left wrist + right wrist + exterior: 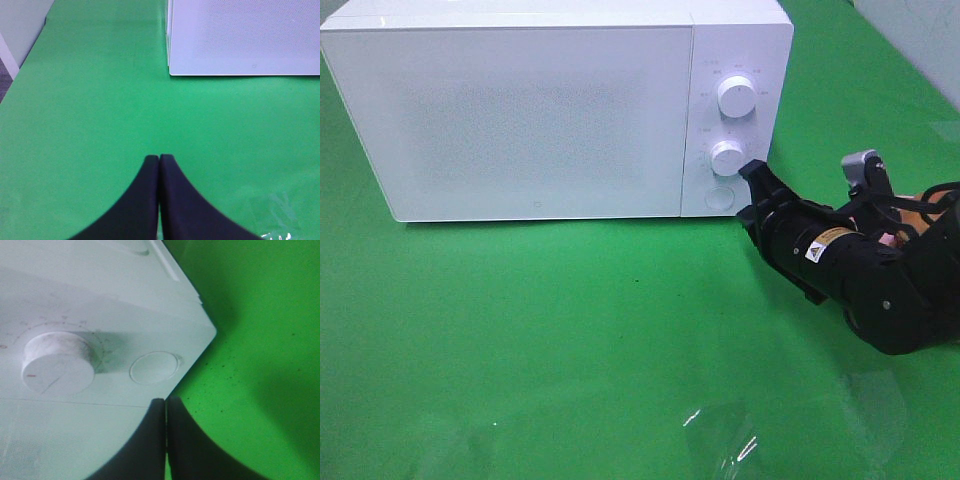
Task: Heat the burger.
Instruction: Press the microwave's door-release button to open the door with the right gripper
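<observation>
The green tabletop (570, 340) fills the whole scene. On it, toward 11 o'clock in the high view, stands the white microwave (520, 110) with its door (510, 115) shut flat. The door front is frosted and I cannot see through it. I cannot make out the burger in my views, so I cannot tell where it is. My right arm (860, 275) comes in from 3 o'clock, black and bulky, and reaches toward the control panel at the 3 o'clock end of the microwave's front. My right hand (754, 172) is closed, fingers pressed together with nothing between them. Its tip sits at about 4 o'clock from the lower knob (727, 157) and at about 1 o'clock from the round button (719, 196). From my right wrist, the closed tips (165, 402) are just beside that button (154, 367) at the microwave's lower corner, but I cannot tell whether they touch the panel. My left hand (159, 159) appears only in its own wrist view. It is closed and empty over bare green, with a lower corner of the microwave (240, 40) ahead of it and well apart. The upper knob (735, 96) sits at 12 o'clock from the lower one. Something clear and glinting (720, 440) lies at 6 o'clock on the tabletop, and I cannot make out what it is.
</observation>
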Controlling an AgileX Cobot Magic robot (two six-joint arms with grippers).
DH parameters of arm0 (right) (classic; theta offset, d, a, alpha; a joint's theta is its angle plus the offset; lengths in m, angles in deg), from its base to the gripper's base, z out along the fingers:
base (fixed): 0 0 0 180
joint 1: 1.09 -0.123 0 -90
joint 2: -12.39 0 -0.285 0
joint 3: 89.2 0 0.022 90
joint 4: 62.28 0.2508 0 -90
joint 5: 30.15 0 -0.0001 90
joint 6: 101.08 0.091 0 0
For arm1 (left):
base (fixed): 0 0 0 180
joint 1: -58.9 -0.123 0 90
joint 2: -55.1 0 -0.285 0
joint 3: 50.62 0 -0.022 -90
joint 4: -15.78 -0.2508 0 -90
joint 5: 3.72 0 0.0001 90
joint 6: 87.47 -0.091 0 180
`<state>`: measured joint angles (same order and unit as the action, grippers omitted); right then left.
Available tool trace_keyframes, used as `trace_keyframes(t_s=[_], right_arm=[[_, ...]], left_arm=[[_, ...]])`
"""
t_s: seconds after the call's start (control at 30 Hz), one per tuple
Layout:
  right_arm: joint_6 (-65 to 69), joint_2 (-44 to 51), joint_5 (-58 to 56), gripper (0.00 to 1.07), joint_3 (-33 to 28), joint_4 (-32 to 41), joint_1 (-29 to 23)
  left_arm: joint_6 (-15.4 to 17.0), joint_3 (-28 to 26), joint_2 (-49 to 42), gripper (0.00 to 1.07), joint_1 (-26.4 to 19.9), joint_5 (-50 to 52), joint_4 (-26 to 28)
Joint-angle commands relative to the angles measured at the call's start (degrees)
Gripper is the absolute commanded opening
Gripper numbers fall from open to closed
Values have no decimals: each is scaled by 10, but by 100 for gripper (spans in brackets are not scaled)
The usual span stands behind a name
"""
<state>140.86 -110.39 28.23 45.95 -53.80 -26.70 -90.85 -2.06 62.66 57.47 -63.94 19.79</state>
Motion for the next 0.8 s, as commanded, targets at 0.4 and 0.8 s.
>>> trace_keyframes(t_s=[0.4,0.8], right_arm=[[-1,-26,14,0,50,-10,1],[7,-101,-1,0,176,27,2]], left_arm=[[-1,1,-13,0,2,7,1],[-1,1,-13,0,2,7,1]])
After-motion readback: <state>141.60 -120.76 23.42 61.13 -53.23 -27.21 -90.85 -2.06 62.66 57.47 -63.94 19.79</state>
